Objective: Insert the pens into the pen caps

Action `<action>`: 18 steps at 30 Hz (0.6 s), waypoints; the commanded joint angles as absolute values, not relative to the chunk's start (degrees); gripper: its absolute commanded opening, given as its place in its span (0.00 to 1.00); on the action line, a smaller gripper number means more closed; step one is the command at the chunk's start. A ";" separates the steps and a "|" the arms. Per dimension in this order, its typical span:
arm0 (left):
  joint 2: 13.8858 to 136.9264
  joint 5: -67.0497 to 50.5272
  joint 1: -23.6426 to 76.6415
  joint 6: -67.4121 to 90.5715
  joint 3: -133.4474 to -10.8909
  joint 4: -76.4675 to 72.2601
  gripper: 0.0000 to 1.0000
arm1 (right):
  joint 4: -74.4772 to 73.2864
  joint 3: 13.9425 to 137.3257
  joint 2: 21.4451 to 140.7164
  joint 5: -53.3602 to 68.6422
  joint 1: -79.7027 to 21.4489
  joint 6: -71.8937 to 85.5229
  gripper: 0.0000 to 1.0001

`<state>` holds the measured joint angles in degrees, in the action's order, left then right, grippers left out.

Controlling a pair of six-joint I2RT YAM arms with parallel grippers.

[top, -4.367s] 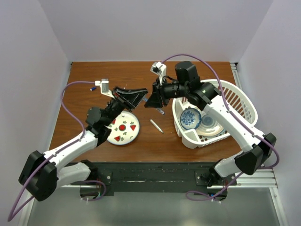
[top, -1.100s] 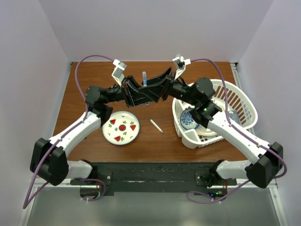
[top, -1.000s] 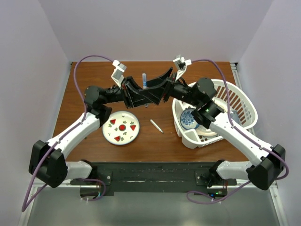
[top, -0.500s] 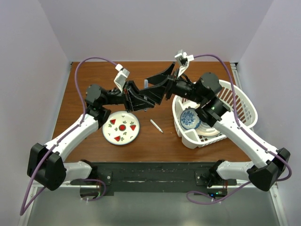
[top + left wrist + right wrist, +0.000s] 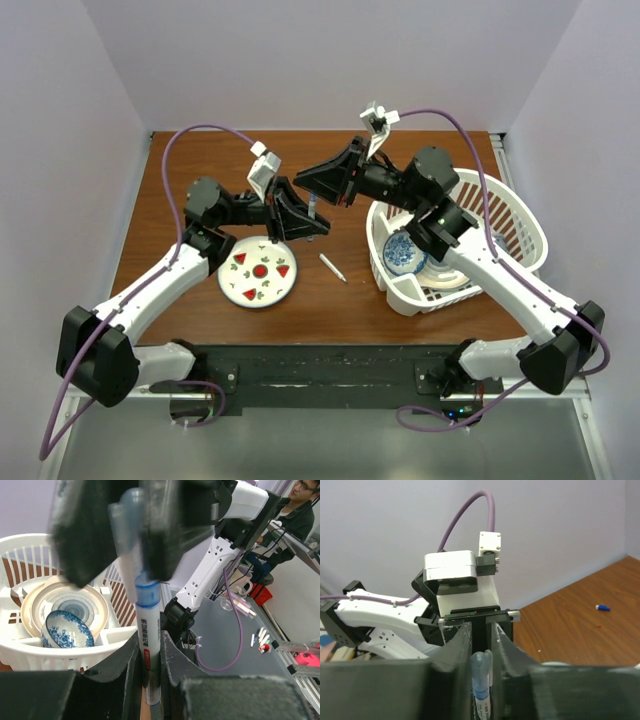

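A white-barrelled pen [image 5: 313, 207] hangs in the air between my two grippers, above the table's middle. My left gripper [image 5: 306, 226] is shut on the pen's barrel [image 5: 148, 635], which stands upright between its fingers. A pale blue cap [image 5: 131, 535] sits on the pen's top end. My right gripper [image 5: 320, 188] is shut on that cap [image 5: 480, 677]. A second pen [image 5: 333, 267] lies on the table right of the plate. A loose blue cap [image 5: 602, 608] lies on the wood. No third pen shows on or over the table.
A round white plate with red marks [image 5: 262, 293] lies at the near left. A white basket [image 5: 512, 214] at the right holds a blue patterned bowl [image 5: 405, 250] and stacked dishes. The basket [image 5: 30, 545] also shows behind the pen.
Both grippers, still joined at the pen, have drawn apart. The left gripper has moved towards the plate. The right gripper now stands over it at the pen's top end.
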<state>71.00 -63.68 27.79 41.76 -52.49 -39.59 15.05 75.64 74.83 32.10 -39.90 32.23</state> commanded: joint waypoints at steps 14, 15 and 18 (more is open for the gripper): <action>74.00 -41.16 26.19 29.63 -67.14 -22.87 0.00 | 10.90 56.34 71.19 31.91 -44.73 30.85 0.00; 74.35 -40.18 26.19 28.58 -68.45 -22.50 0.00 | 10.64 55.99 71.37 31.64 -45.43 31.02 0.00; 76.55 -40.43 26.10 28.82 -71.19 -21.88 0.00 | 11.34 54.32 72.59 31.46 -46.58 31.29 0.00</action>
